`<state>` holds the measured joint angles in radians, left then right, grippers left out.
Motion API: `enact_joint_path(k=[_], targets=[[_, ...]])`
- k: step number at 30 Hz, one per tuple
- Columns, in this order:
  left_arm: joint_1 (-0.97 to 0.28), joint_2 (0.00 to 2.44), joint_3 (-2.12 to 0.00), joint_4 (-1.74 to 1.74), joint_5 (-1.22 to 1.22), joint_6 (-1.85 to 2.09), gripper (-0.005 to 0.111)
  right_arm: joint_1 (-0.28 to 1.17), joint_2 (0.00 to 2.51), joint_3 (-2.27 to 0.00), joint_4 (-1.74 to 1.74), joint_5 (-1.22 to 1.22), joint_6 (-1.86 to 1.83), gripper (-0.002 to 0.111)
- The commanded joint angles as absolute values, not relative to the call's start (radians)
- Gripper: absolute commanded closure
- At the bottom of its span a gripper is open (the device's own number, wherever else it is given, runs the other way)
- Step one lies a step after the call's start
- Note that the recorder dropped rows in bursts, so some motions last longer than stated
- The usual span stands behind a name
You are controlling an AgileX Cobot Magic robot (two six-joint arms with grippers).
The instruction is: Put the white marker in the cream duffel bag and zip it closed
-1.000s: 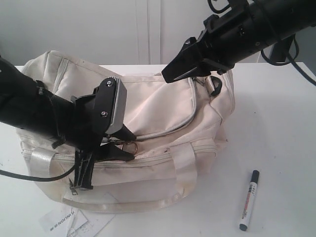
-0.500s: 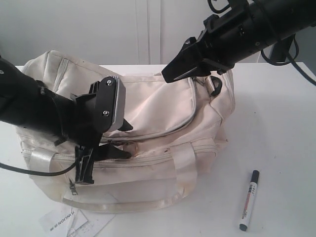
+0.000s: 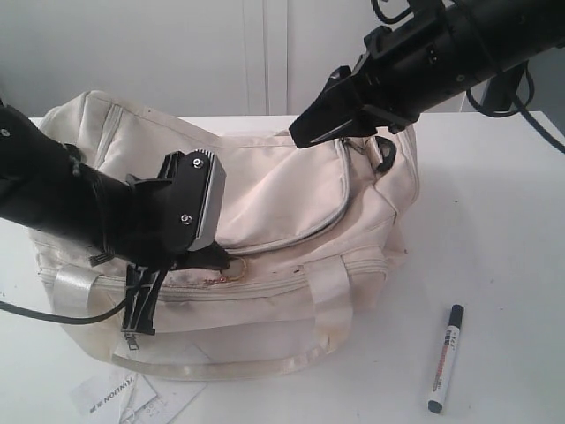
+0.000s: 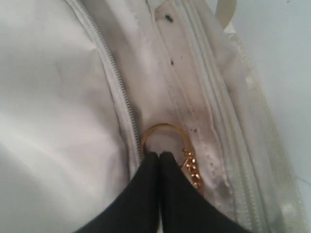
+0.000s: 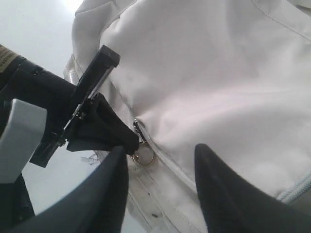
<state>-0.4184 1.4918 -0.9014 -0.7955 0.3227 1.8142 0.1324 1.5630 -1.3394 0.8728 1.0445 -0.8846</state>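
Observation:
The cream duffel bag (image 3: 291,190) lies on the white table, its curved top zip closed. The white marker (image 3: 446,358) lies on the table in front of the bag's right end, black cap pointing away. My left gripper (image 3: 222,261) presses on the bag's front, its black tips (image 4: 159,154) shut over the near edge of the gold zip-pull ring (image 4: 163,125). The right wrist view shows that ring (image 5: 144,164) hanging below the left gripper (image 5: 131,138). My right gripper (image 3: 300,137) hovers above the bag's top, open (image 5: 160,148) and holding nothing.
A white paper tag (image 3: 115,393) lies at the table's front left, by the bag. A shiny cream strap handle (image 3: 331,300) loops over the bag's front. White table (image 3: 494,221) stretches to the right of the bag, and a white wall stands behind.
The left gripper's jaws have closed from open onto the gold ring and shifted slightly left. The right arm, the bag and the marker have not moved.

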Motion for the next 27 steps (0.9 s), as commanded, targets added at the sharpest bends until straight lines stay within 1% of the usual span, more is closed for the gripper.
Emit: enact_joint_path(k=[1, 6, 8, 11, 14, 18, 19, 20, 22, 24, 25, 27], targets=[[-0.422, 1.489, -0.901, -0.805, 0.284, 1.792, 0.107, 0.133, 1.562, -1.334, 0.878, 1.042, -0.897, 0.066], [-0.422, 1.447, -0.901, -0.805, 0.309, 1.729, 0.107, 0.133, 1.562, -1.334, 0.870, 1.041, -0.897, 0.066], [-0.420, 1.435, -0.901, -0.805, 0.342, 1.620, 0.107, 0.133, 1.562, -1.334, 0.858, 1.044, -0.881, 0.066], [-0.420, 1.430, -0.901, -0.803, 0.350, 1.287, 0.107, 0.133, 1.562, -1.336, 0.853, 1.073, -0.828, 0.066], [-0.420, 1.430, -0.906, -0.751, 0.417, 0.981, 0.107, 0.133, 1.562, -1.338, 0.832, 1.120, -0.810, 0.067], [-0.420, 1.430, -0.923, -0.619, 0.513, 0.552, 0.105, 0.133, 1.562, -1.338, 0.734, 1.126, -0.700, 0.073], [-0.420, 1.430, -0.927, -0.589, 0.533, 0.493, 0.101, 0.133, 1.562, -1.338, 0.725, 1.142, -0.687, 0.074], [-0.415, 1.430, -0.937, -0.557, 0.564, 0.446, 0.094, 0.133, 1.562, -1.338, 0.724, 1.170, -0.668, 0.075], [-0.387, 1.430, -0.957, -0.539, 0.624, 0.415, 0.078, 0.140, 1.562, -1.338, 0.726, 1.215, -0.638, 0.075], [-0.334, 1.419, -0.983, -0.537, 0.685, 0.415, 0.061, 0.157, 1.562, -1.338, 0.722, 1.221, -0.594, 0.073], [-0.308, 1.412, -0.996, -0.537, 0.698, 0.415, 0.058, 0.168, 1.562, -1.336, 0.722, 1.221, -0.583, 0.072], [-0.236, 1.385, -1.016, -0.537, 0.722, 0.419, 0.061, 0.205, 1.563, -1.336, 0.722, 1.221, -0.578, 0.067]])
